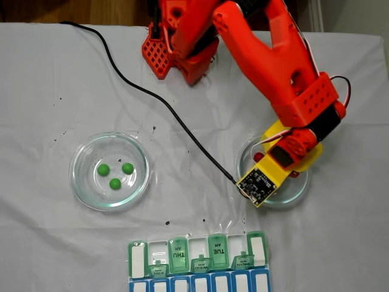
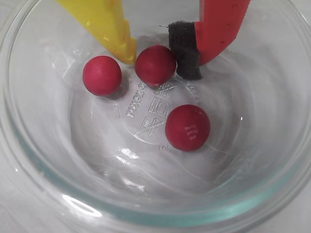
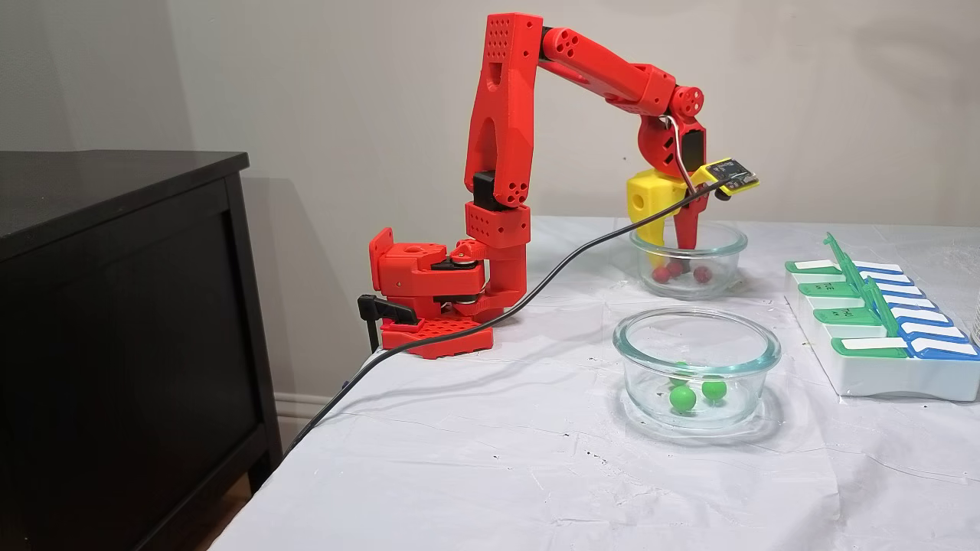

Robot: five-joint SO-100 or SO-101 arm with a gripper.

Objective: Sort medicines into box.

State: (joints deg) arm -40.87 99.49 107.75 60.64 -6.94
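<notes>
Three dark red medicines lie in a clear glass bowl point(image 2: 43, 184). In the wrist view my gripper point(image 2: 154, 56) reaches down into it, the yellow finger point(image 2: 109, 24) touching the left side of one red ball point(image 2: 155, 68) and the red finger's black pad point(image 2: 184, 53) its right side. That ball rests on the bowl floor. Two other red balls point(image 2: 101, 75) point(image 2: 187, 127) lie loose beside it. Three green medicines point(image 1: 115, 183) sit in the other bowl point(image 1: 76, 170). The box point(image 1: 197, 255) lies at the table's front edge, several green lids raised.
A black cable point(image 1: 158, 100) runs across the white cloth to the wrist camera board point(image 1: 258, 184). The arm's red base point(image 3: 429, 298) stands at the table's back. A black cabinet point(image 3: 115, 306) stands off the table's left side in a fixed view.
</notes>
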